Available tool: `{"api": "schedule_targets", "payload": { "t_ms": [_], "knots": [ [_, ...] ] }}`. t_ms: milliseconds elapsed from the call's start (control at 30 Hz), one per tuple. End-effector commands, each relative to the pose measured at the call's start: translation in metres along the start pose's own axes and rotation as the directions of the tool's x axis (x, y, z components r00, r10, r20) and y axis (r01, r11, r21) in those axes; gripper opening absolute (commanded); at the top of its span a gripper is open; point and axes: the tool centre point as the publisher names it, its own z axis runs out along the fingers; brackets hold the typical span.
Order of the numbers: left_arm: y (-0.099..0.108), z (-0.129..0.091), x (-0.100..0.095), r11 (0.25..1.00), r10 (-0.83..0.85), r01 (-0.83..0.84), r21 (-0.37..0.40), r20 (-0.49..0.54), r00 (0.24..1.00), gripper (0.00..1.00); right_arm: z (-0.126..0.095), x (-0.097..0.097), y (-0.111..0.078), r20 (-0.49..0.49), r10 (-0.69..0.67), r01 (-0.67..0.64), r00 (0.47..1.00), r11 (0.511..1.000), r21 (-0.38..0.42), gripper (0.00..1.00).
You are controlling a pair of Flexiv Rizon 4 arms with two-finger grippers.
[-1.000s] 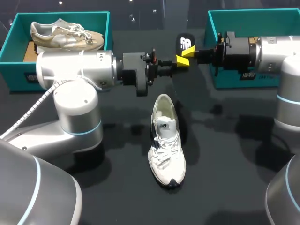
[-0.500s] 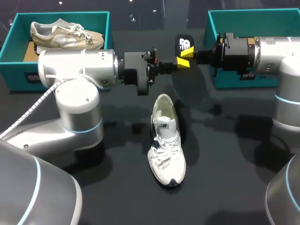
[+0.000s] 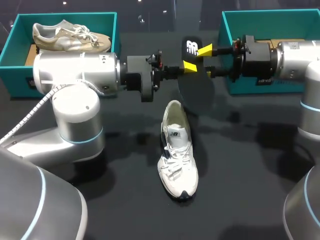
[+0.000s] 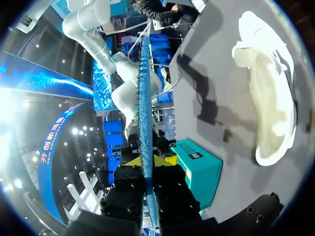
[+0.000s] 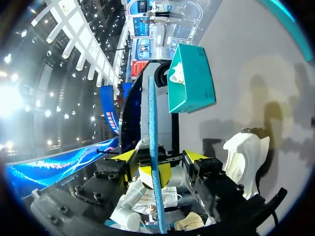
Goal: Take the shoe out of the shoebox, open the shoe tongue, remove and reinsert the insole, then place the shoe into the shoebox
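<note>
Here, from the left: a teal box behind the left arm holds a beige shoe, which plays no part in this step. The left gripper is pinched on the insole near its printed end. The insole is therefore held roughly flat, its broad end reaching out from the gripper above the bench. Holding it by one end probably leaves the other end free to be fed in first.

The white shoe stands on its sole below both grippers, its opening toward them and its toe pointing away. That suits lowering the insole into it.

The right gripper faces the left one. Its fingers are spread on either side of the insole without touching it, as the right wrist view shows edge-on. The left gripper alone appears to carry the insole.

Behind the right gripper stands the shoebox, presumably where the shoe goes at the end.
</note>
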Motion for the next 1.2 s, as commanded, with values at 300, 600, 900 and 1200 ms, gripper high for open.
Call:
{"api": "schedule_targets", "payload": {
  "t_ms": [300, 600, 900, 1200],
  "knots": [
    [-0.019, -0.048, 0.002, 0.996, -0.082, 0.082, -0.045, -0.012, 0.997, 0.00, -0.040, -0.004, -0.019, -0.007, -0.016, 0.017, 1.000, 0.999, 0.046, 1.00],
    [-0.022, -0.064, -0.005, 0.918, -0.390, 0.394, -0.044, 0.078, 0.918, 0.00, -0.048, -0.012, -0.024, 0.005, 0.012, -0.012, 1.000, 0.999, 0.035, 1.00],
    [-0.019, -0.066, -0.009, 0.811, -0.583, 0.585, 0.022, 0.119, 0.804, 0.00, -0.048, -0.012, -0.024, 0.005, 0.012, -0.012, 1.000, 0.999, 0.035, 1.00],
    [-0.019, -0.066, -0.009, 0.811, -0.583, 0.585, 0.022, 0.119, 0.804, 0.00, -0.048, -0.012, -0.024, 0.005, 0.012, -0.012, 1.000, 0.999, 0.035, 1.00]
  ]
}}
